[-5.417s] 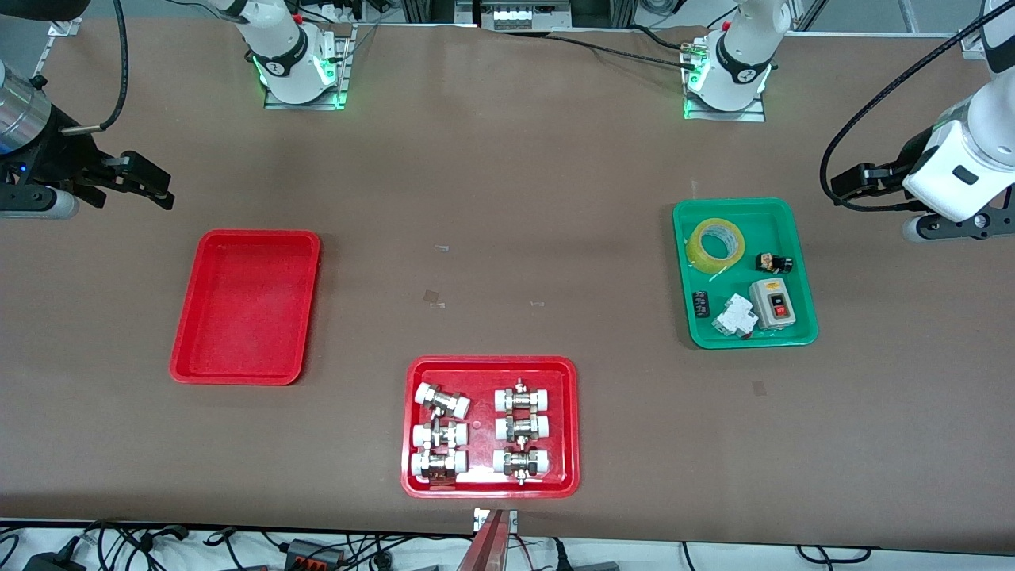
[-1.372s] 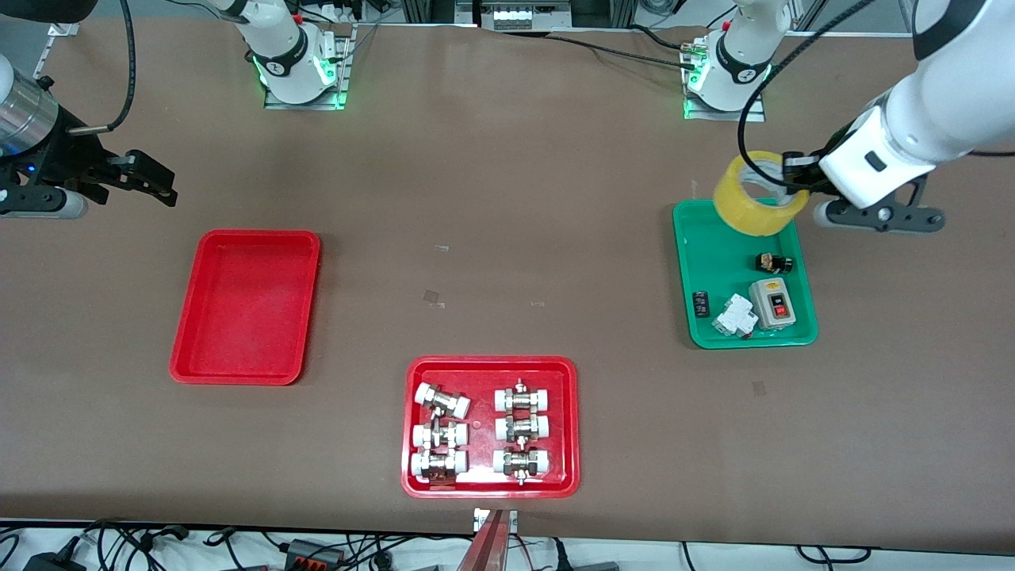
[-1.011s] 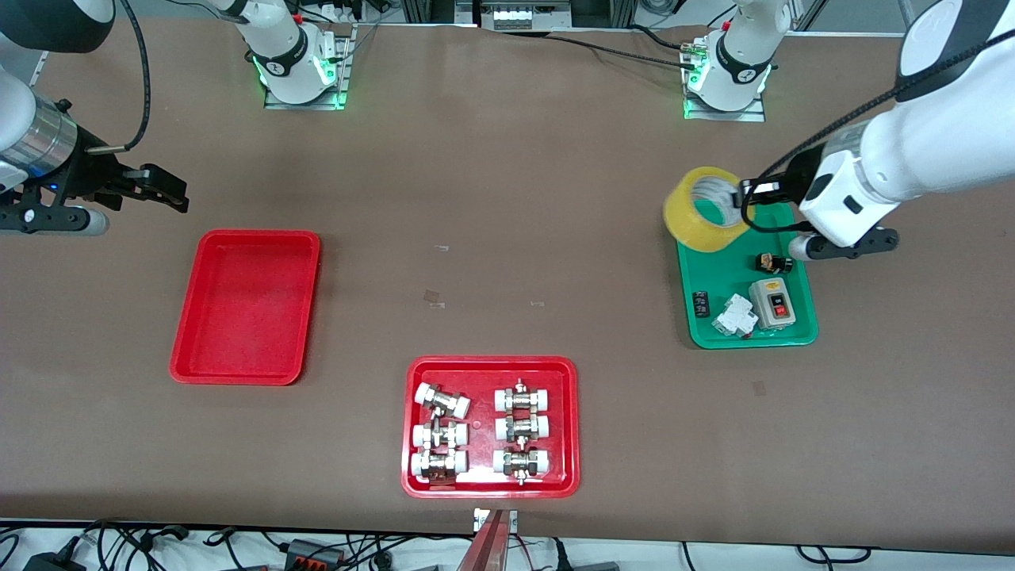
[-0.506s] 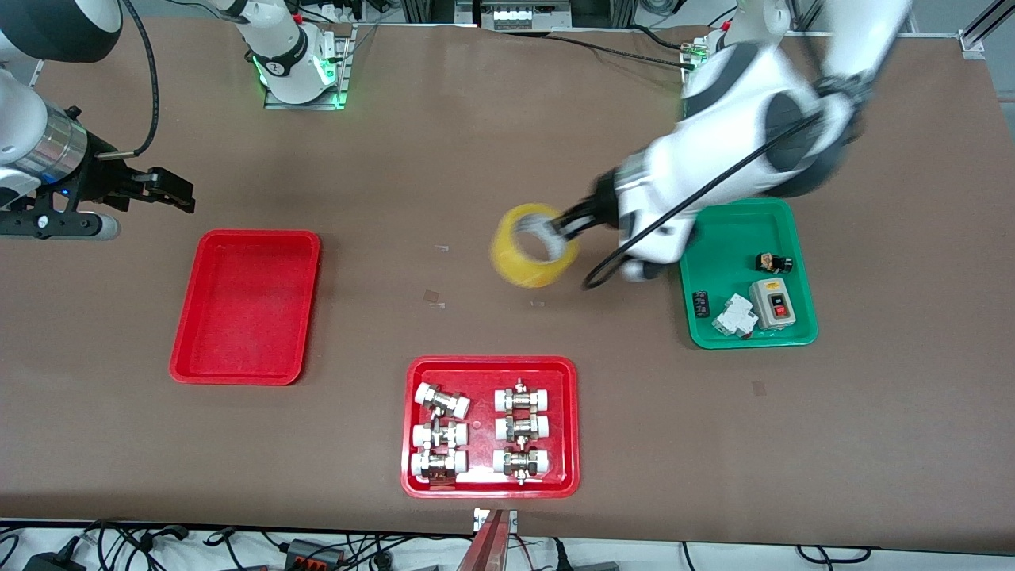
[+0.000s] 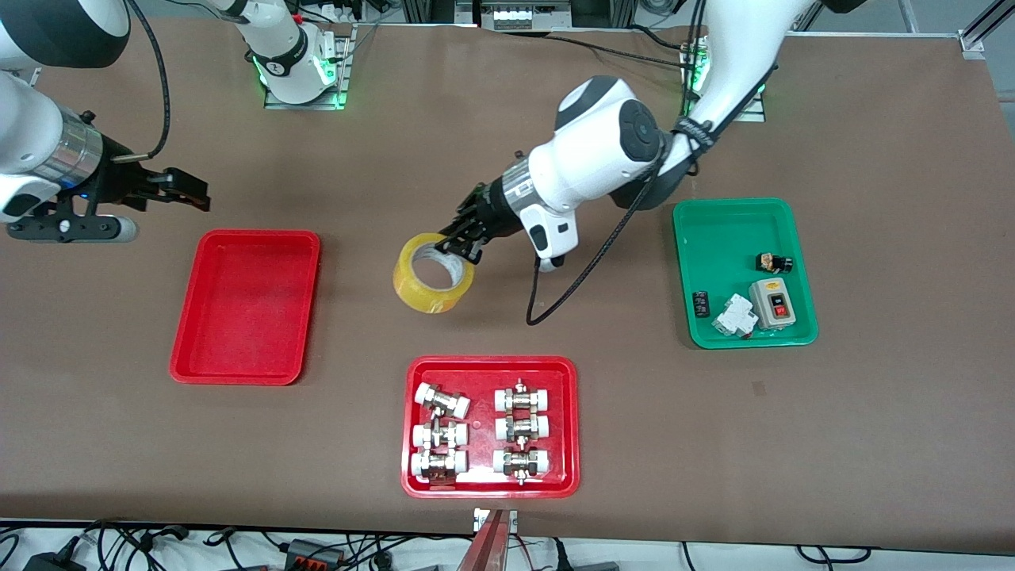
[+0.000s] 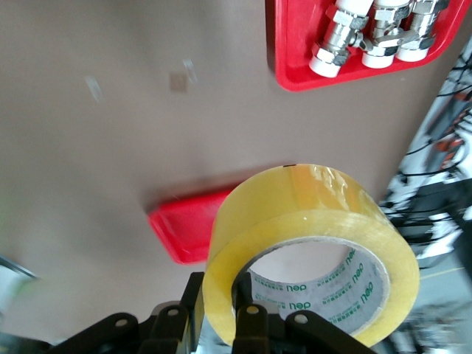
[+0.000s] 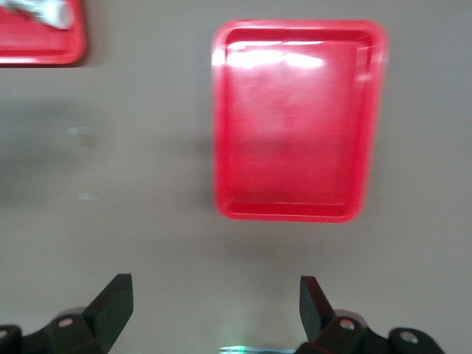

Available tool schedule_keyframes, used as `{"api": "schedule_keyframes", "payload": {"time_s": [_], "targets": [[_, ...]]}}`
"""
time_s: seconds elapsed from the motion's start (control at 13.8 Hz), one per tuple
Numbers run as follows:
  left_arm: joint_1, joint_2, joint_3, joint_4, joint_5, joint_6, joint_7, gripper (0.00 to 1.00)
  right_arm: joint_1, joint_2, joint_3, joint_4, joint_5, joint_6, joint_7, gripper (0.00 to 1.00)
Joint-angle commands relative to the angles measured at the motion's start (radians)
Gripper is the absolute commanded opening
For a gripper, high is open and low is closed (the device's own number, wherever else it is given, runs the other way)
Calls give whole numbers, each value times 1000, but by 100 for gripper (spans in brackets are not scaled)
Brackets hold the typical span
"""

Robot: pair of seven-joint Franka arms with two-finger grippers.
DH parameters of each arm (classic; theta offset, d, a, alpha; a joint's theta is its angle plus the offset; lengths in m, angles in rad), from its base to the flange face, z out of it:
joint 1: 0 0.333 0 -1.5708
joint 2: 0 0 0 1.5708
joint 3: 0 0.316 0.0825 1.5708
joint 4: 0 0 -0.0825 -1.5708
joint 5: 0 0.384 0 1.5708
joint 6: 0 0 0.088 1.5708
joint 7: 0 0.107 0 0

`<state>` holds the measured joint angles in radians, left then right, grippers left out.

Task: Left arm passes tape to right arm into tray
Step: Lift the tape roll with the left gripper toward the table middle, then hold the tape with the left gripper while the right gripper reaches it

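My left gripper (image 5: 460, 243) is shut on the wall of the yellowish tape roll (image 5: 433, 281) and holds it in the air over the middle of the table, between the plain red tray (image 5: 246, 305) and the green tray (image 5: 744, 271). In the left wrist view one black finger sits inside the roll's white core and one outside, with the tape (image 6: 310, 228) low in the view. My right gripper (image 5: 190, 195) is open and empty, up over the table just past the plain red tray's rim at the right arm's end. The right wrist view shows that tray (image 7: 295, 118) empty.
A red tray with white-capped metal fittings (image 5: 490, 427) lies near the front camera. The green tray holds a grey switch box (image 5: 772, 304), a white breaker (image 5: 733, 316) and small black parts. The left arm's black cable (image 5: 571, 277) hangs toward the table.
My left gripper lifted the tape out of the green tray and carried it across to the table's middle, toward the right arm. My right gripper has shifted slightly toward the plain red tray.
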<state>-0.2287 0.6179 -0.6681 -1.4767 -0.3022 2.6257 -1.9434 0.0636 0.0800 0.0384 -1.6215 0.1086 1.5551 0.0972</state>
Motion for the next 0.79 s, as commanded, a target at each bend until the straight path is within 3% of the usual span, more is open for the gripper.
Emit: {"api": "schedule_keyframes", "payload": {"time_s": [0.0,0.22,0.29,0.36,0.51,0.72], "targets": [[-34,20,24,42,-9,111,-177,1,2,23,0,22,150,-7,-37,100],[-53,39,27,39,15,126,-177,5,-2,105,0,28,435,35,-152,100],[-54,39,36,35,100,125,-136,6,-1,130,1,28,527,72,-190,100],[-52,40,39,26,218,117,-68,0,4,147,1,28,604,109,-224,100],[-47,60,39,-5,334,111,79,0,37,193,1,34,733,189,-278,100],[-49,66,41,-36,353,109,182,0,68,263,1,63,854,284,-358,100]]}}
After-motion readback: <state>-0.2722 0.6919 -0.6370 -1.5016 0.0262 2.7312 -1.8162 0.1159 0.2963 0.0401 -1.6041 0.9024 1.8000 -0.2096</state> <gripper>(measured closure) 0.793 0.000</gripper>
